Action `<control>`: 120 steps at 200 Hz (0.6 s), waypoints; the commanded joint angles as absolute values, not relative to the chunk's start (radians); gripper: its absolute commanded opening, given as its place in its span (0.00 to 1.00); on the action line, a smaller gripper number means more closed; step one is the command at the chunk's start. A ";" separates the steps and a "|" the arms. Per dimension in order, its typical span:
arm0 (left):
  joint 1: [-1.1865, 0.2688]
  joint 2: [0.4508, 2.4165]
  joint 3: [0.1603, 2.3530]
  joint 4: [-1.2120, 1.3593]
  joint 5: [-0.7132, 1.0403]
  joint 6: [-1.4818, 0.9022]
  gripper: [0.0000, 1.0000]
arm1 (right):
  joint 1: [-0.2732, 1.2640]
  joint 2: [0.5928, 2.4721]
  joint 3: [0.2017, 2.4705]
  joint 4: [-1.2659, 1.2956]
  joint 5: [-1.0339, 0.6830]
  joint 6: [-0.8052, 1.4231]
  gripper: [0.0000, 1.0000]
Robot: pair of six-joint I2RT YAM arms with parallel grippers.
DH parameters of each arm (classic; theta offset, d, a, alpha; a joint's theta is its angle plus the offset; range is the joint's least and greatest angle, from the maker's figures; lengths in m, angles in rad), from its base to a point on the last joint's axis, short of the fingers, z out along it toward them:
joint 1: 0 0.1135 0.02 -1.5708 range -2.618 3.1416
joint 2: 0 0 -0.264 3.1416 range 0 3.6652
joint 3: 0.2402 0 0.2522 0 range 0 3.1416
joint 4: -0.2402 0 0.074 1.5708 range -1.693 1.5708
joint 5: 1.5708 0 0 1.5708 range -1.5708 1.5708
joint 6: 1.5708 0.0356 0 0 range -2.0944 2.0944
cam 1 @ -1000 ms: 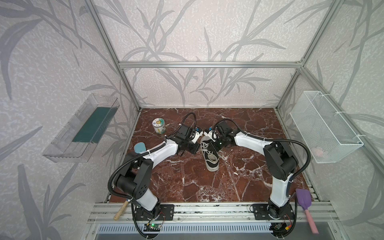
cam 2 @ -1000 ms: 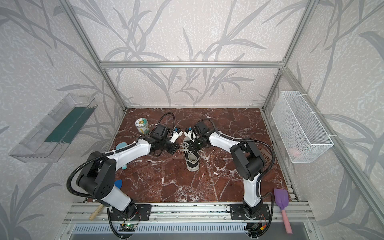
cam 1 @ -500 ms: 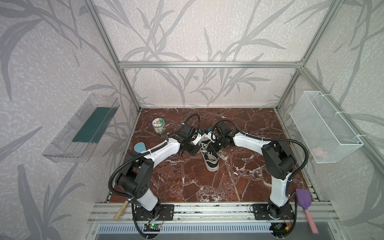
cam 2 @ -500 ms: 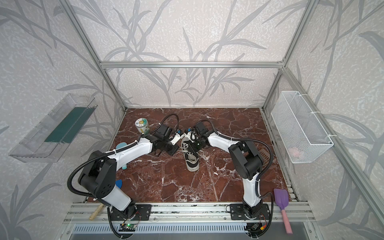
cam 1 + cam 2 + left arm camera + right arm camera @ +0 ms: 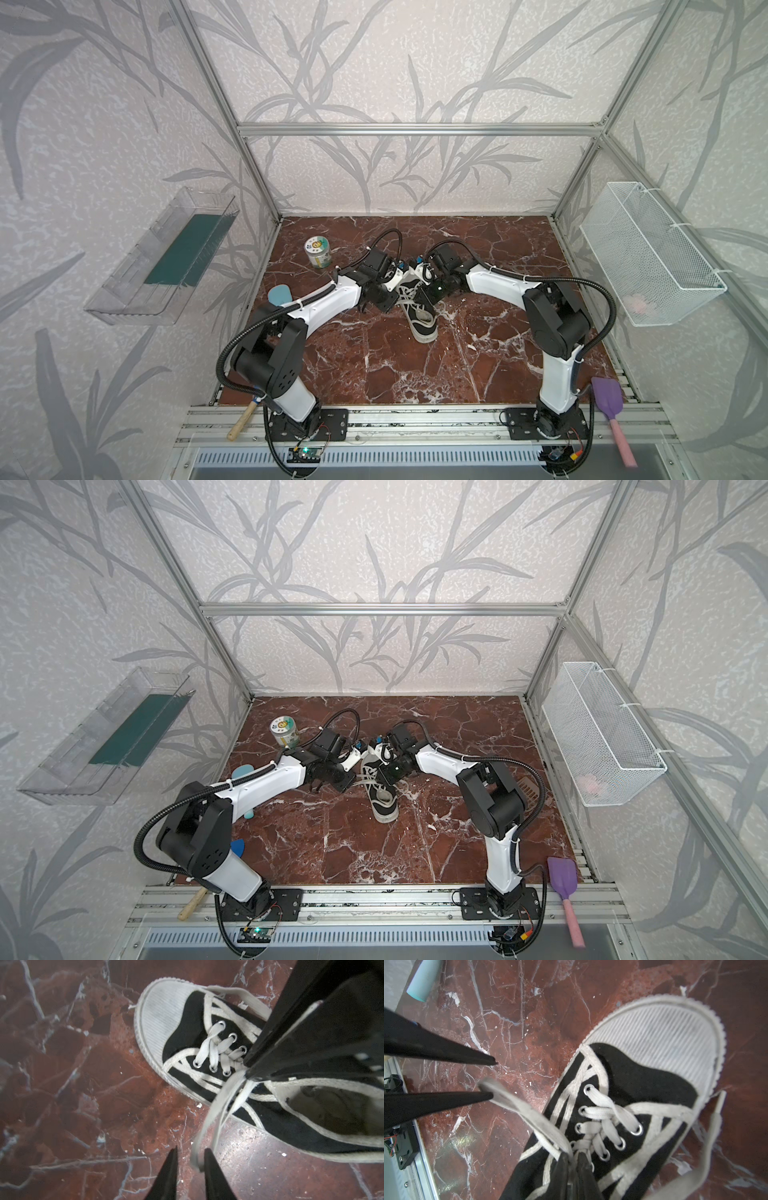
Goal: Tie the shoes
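Your left gripper [image 5: 191,1155] holds its two fingers apart. A loop of white lace [image 5: 529,1111] hangs between them, not pinched. Your right gripper [image 5: 574,1159] is squeezed together on the lace by the top holes. The shoe [image 5: 417,309] sits in the middle of the table [image 5: 415,374], toe to the back. No bow yet, I think. The other lace end [image 5: 714,1118] lies loose. You have lots of bare table in front, and the can [image 5: 318,251] stands well apart.
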State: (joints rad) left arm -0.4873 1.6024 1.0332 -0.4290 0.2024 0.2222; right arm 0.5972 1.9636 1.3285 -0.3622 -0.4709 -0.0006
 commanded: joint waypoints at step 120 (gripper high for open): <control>-0.374 1.471 0.696 0.044 0.548 -0.140 0.59 | 0.588 1.981 1.329 -0.400 -0.511 -0.011 0.13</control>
